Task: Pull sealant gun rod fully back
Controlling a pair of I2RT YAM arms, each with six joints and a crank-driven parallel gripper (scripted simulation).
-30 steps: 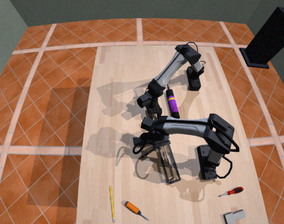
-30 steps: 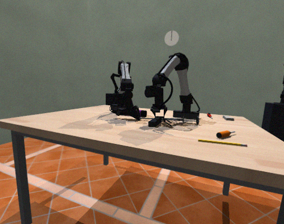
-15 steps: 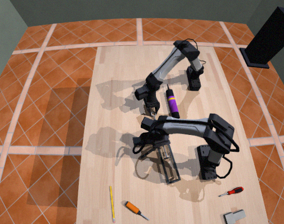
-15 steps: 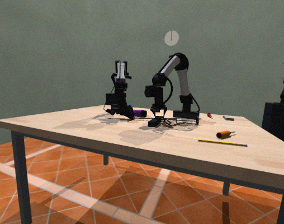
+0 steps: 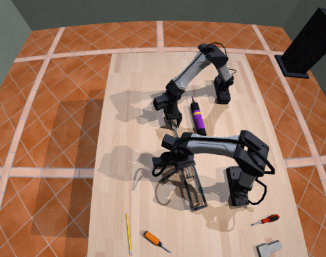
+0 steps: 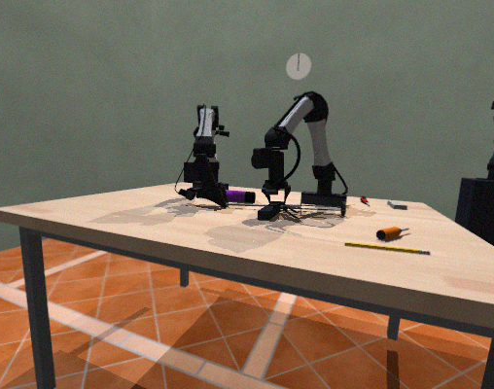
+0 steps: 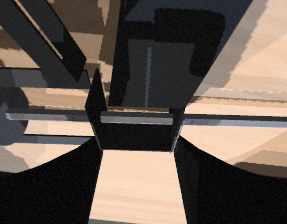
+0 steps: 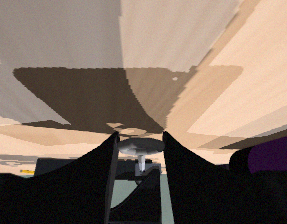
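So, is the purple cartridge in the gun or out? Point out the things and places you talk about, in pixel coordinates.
Out: the purple cartridge [image 5: 198, 120] [image 6: 237, 195] [image 8: 274, 156] lies on the table, apart from the gun's frame [image 5: 198, 208] [image 6: 343, 208] [image 7: 24, 77].

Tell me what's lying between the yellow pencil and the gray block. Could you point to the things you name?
An orange-handled screwdriver [image 5: 152, 238] [image 6: 389, 233] lies between the pencil [image 5: 129, 234] [image 6: 387, 248] and block [image 5: 269, 248] [image 6: 397, 205], clearest in the top view.
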